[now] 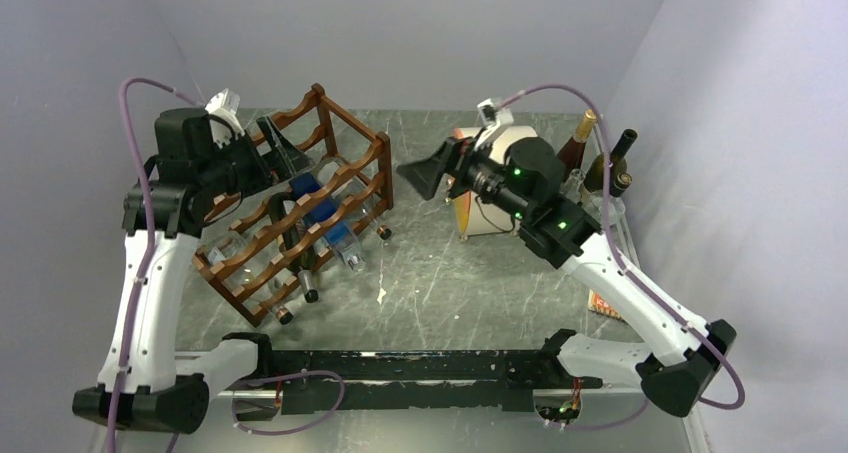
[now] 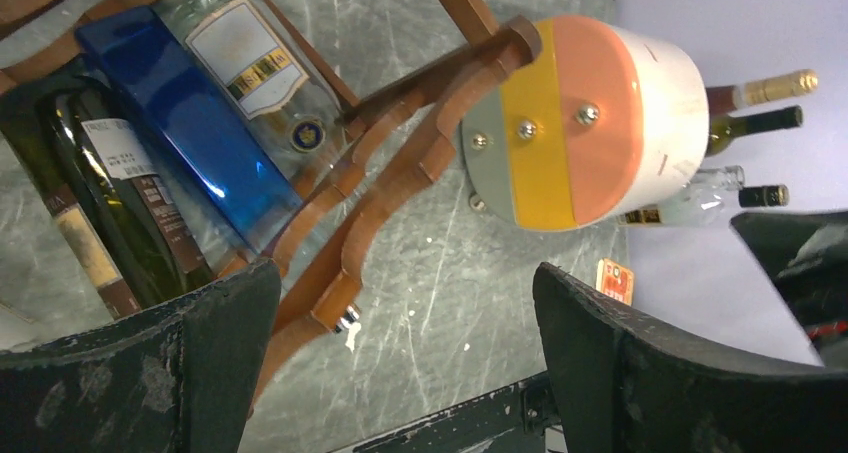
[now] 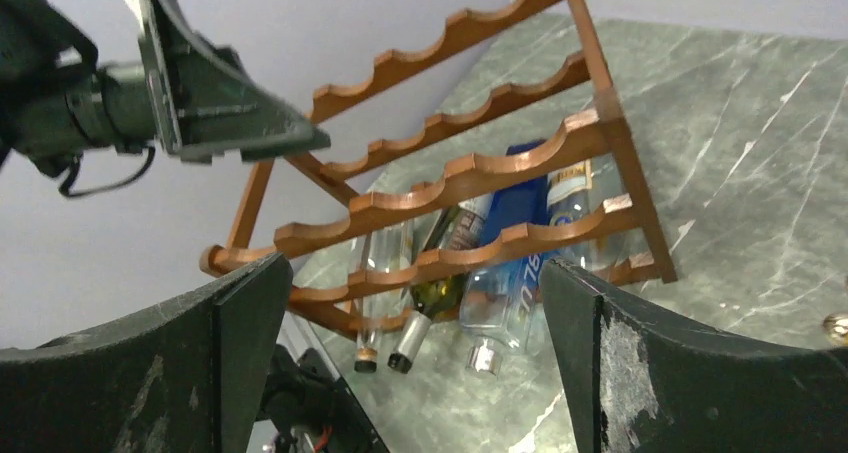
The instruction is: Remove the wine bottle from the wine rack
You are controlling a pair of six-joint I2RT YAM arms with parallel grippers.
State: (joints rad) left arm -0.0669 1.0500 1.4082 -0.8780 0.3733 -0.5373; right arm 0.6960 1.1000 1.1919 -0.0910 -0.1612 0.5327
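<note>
Wine bottle (image 1: 297,241) – dark green glass, pale label – lies in a lower tier of the wine rack (image 1: 290,208), neck toward the near edge of the counter (image 1: 450,283). In the left wrist view the wine bottle (image 2: 110,203) sits just beside a blue bottle (image 2: 190,123), with a clear labelled bottle (image 2: 260,68) on the blue one's other side. The right wrist view shows the wine bottle (image 3: 440,293) sloping down between the scalloped rails, capped neck poking out below the wine rack (image 3: 450,188).

The rack stands on the left half of the counter, set at an angle to its edges. Upper tiers hold nothing.

Left claw (image 1: 275,151) hangs over the rack's top rails near the far end, fingers (image 2: 150,373) spread wide and holding nothing; contact with the wood cannot be told.

Right claw (image 1: 425,173) is out over mid-counter, well apart from the rack and pointed toward it – fingers (image 3: 680,373) wide, nothing between them.

Behind the right arm stands a cream drum (image 2: 590,123) with a grey, yellow and salmon striped end. Past it, a cluster of upright bottles (image 1: 590,143) at the far right of the counter.
</note>
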